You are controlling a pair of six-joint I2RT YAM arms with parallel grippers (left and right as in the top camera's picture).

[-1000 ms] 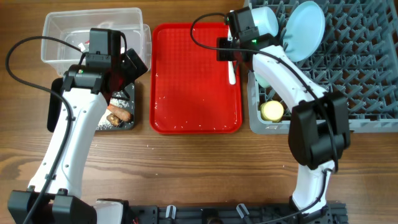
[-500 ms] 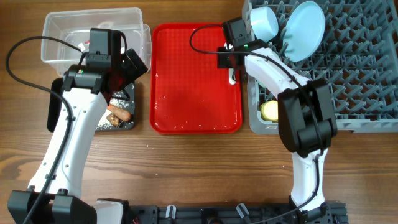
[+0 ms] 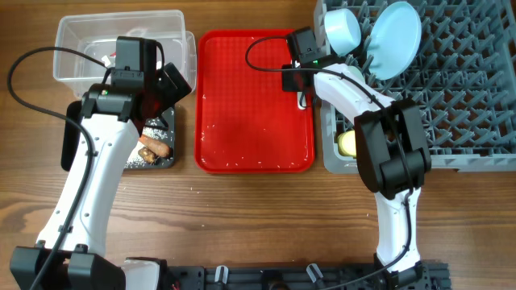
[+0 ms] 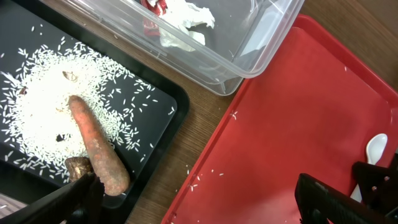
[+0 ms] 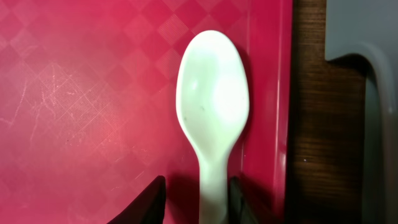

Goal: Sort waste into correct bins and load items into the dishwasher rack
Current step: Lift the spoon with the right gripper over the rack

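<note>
We judge the job nearly done. The red wrapper (image 4: pixel 155 6) and tissue (image 4: pixel 183 25) lie in the clear tub (image 3: pixel 76 36). The carrot (image 4: pixel 96 149), rice (image 4: pixel 37 118) and dark lump (image 4: pixel 78 167) sit in the black tray (image 4: pixel 25 31). In the rack (image 3: pixel 476 89) we see the blue plate (image 3: pixel 395 39), one bowl (image 3: pixel 343 31) and the yellow cup (image 3: pixel 347 143); a second bowl we cannot make out.

What is left is the white spoon (image 5: pixel 213 106), lying on the red tray (image 3: pixel 242 105) against its right rim. Our right hand (image 5: pixel 198 186) straddles its handle, fingers not yet pinched. Our left hand (image 4: pixel 196 186) hangs spread wide and empty over the bins. A few stray grains dot the red tray.
</note>
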